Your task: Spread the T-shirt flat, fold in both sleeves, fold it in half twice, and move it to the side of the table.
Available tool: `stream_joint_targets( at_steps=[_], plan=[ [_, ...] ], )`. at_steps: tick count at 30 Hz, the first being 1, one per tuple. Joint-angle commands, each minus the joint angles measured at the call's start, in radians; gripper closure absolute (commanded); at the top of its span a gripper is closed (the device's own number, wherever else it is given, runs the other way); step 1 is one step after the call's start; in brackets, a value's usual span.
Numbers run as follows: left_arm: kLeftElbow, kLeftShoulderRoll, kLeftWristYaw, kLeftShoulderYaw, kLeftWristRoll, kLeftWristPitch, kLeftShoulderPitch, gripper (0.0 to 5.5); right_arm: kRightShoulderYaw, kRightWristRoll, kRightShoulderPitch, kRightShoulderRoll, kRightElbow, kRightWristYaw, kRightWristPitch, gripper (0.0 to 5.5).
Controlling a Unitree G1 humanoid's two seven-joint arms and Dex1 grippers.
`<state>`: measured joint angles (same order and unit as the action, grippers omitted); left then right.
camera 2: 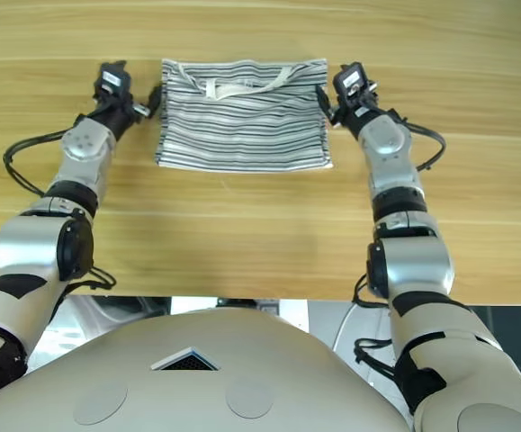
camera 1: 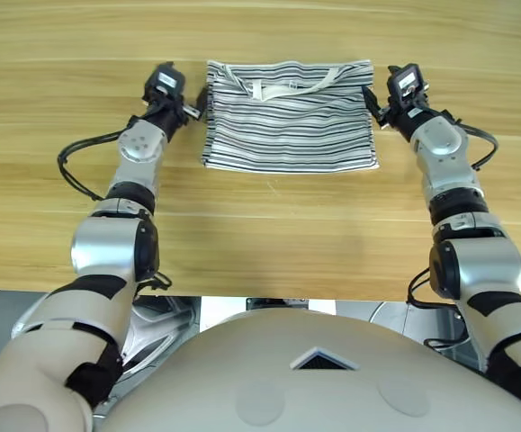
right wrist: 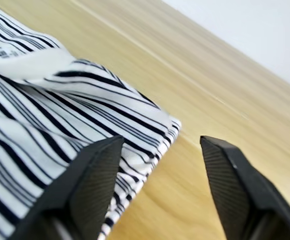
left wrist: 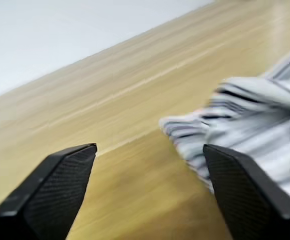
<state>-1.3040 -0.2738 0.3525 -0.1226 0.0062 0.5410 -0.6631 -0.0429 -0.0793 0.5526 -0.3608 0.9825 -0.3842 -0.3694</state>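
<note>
A striped T-shirt, folded into a compact rectangle, is being flanked by two grippers at the far middle of the wooden tabletop. The left gripper is being held released just beside the shirt's far left corner, its fingers spread apart. The right gripper is likewise being held released at the far right corner, one finger over the striped edge. The white collar is being shown along the far edge.
</note>
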Motion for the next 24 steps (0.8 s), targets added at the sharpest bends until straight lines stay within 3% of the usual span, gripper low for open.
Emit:
stream_joint_targets(
  at_steps=[1, 3, 7, 15, 18, 20, 24],
  plan=[
    [0.080, 0.010, 0.345, -0.240, -0.320, -0.033, -0.045, 1.45, 0.015, 0.025, -0.059, -0.049, -0.161, -0.057, -0.113, 1.85],
    [0.182, 0.027, 0.582, -0.275, -0.431, 0.022, -0.016, 1.64, -0.011, -0.006, -0.122, -0.089, -0.314, -0.083, -0.158, 1.82],
    [0.276, 0.062, 0.728, -0.229, -0.437, 0.128, 0.054, 2.17, -0.085, -0.122, -0.184, -0.121, -0.443, -0.077, -0.153, 2.39],
    [0.336, 0.098, 0.748, -0.102, -0.330, 0.281, 0.154, 3.45, -0.218, -0.378, -0.241, -0.242, -0.451, -0.062, -0.116, 3.78],
    [0.341, 0.102, 0.737, -0.084, -0.325, 0.287, 0.164, 3.51, -0.252, -0.425, -0.267, -0.296, -0.462, -0.088, -0.119, 4.46],
    [0.349, 0.104, 0.739, -0.067, -0.323, 0.287, 0.171, 3.51, -0.285, -0.407, -0.361, -0.373, -0.575, -0.187, -0.151, 4.85],
    [0.335, 0.101, 0.725, -0.048, -0.309, 0.285, 0.171, 3.51, -0.337, -0.175, -0.587, -0.538, -0.980, -0.417, -0.208, 5.48]
  ],
)
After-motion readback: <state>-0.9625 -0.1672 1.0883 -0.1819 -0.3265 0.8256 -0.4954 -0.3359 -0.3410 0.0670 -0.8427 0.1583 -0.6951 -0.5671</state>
